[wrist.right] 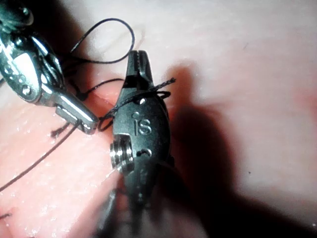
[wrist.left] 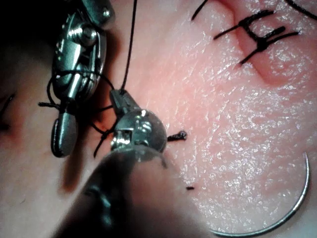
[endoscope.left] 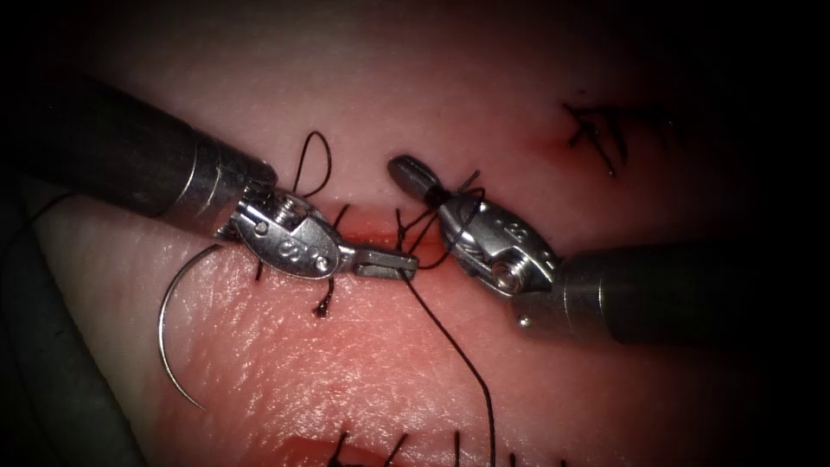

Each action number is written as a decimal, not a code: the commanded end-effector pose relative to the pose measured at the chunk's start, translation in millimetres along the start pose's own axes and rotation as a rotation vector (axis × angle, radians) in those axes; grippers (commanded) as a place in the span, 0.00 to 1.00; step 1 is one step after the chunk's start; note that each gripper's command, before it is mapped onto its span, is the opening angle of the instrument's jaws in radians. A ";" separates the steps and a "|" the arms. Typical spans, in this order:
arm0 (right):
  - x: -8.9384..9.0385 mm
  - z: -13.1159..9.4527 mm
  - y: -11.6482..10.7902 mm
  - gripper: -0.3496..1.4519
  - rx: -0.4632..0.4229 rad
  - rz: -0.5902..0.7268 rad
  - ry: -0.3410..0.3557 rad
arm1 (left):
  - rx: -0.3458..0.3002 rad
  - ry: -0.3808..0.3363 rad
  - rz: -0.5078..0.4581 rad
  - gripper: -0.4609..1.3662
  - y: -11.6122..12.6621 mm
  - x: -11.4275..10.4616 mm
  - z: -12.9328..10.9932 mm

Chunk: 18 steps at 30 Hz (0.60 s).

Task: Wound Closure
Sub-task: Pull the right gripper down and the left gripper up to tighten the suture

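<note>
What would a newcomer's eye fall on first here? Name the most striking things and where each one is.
First, the two tools meeting over the cut: the left claw shut on the thread, the right claw with thread looped around it. Next, the curved needle lying free on the tissue, left of the cut, held by neither tool. Finished dark stitches sit at the upper right.
</note>
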<state>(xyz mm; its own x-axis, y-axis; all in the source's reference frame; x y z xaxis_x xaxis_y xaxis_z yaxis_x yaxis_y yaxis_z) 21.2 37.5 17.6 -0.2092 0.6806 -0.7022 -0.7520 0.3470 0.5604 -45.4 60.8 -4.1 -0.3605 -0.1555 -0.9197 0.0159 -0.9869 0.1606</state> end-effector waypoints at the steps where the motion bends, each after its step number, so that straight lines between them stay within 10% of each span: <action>1: 0.0 -0.1 0.0 0.00 -0.003 -0.001 0.000 | -0.004 0.000 0.000 0.06 0.0 0.0 0.0; 8: 0.1 -0.1 -0.1 0.04 -0.003 -0.001 0.000 | -0.005 0.000 -0.006 0.06 -0.1 0.0 0.0; 12: 0.1 -0.1 -0.1 0.69 -0.001 0.000 -0.004 | -0.005 0.000 -0.008 0.06 -0.1 0.1 0.0; 18: 0.1 -0.4 -0.2 0.89 -0.026 -0.001 0.015 | -0.006 0.000 -0.010 0.06 -0.1 0.3 -0.1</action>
<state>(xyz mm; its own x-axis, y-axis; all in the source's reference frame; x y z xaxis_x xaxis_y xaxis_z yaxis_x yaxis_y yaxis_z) 21.2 37.2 17.1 -0.2180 0.6707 -0.7090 -0.7727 0.3252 0.5452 -45.4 60.9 -4.5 -0.3611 -0.1451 -0.9212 0.0120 -0.9885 0.1510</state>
